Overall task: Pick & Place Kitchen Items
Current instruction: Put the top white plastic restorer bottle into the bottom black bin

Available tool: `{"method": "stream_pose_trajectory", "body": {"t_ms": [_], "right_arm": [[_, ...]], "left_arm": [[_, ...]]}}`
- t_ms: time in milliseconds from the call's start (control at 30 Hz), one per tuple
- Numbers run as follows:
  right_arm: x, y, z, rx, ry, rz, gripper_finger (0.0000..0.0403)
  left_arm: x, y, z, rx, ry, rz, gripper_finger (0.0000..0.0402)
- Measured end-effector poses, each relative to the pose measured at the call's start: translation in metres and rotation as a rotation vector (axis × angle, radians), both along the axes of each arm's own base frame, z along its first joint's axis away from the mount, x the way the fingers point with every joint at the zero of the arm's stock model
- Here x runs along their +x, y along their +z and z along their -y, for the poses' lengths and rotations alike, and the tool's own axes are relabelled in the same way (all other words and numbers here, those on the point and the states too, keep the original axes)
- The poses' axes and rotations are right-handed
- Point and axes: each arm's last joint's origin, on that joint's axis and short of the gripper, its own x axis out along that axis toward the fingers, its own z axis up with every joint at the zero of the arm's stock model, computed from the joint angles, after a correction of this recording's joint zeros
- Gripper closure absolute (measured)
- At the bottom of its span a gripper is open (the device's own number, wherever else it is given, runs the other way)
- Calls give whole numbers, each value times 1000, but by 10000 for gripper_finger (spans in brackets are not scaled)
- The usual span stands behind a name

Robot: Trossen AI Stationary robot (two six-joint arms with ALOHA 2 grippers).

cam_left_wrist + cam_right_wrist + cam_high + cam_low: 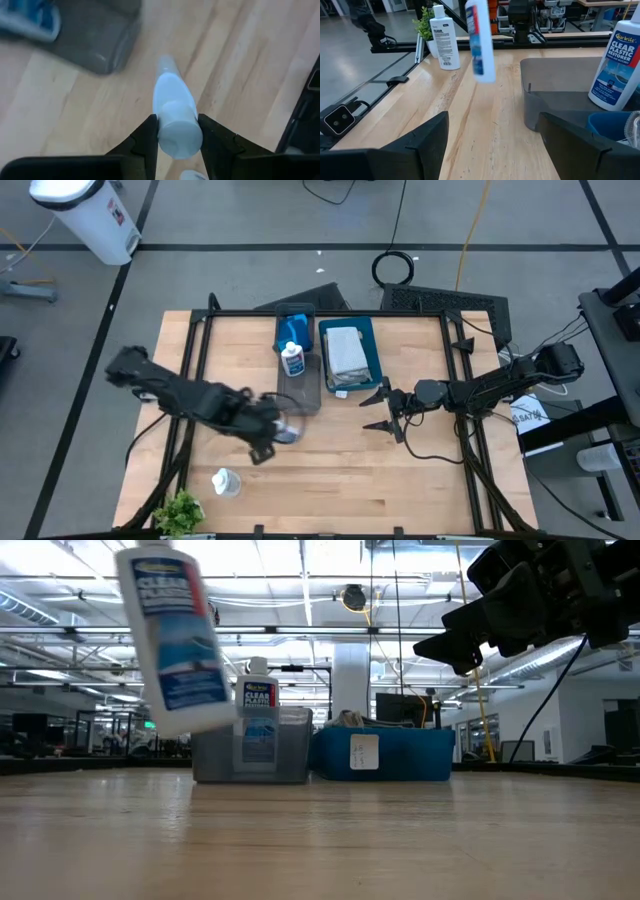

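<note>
Now my left tool [176, 131] pinches a white bottle [172, 112], held above the table [400, 480] beside the grey tray [300, 395]; my right tool [385, 411] waits wide open, empty. Tilted, it could slip or clip the rim

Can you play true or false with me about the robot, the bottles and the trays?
1. The left gripper is holding a white bottle off the table. True.
2. The right gripper is holding a cloth. False: its fingers are open and hold nothing.
3. One bottle stands in the grey tray. True.
4. The teal tray sits far from the grey one. False: they sit side by side.
5. Another bottle stands near the green plant. True.
</note>
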Motion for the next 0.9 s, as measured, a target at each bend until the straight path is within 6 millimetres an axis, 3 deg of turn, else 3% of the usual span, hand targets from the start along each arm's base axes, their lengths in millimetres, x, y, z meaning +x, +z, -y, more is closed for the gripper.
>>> {"method": "stream_pose_trajectory", "body": {"t_ms": [267, 433, 567, 800, 900], "right_arm": [[0, 0, 0, 0, 0, 0, 124], [0, 0, 0, 0, 0, 0, 124], [0, 0, 0, 0, 0, -2, 124], [0, -1, 0, 0, 0, -7, 124], [0, -1, 0, 0, 0, -7, 124]], "left_arm": [[87, -24, 11, 31, -264, -79, 287], [123, -34, 16, 30, -371, -73, 287], [136, -38, 17, 13, -417, -60, 287], [143, -39, 12, 8, -408, -22, 287], [148, -39, 13, 3, -408, 30, 238]]}}
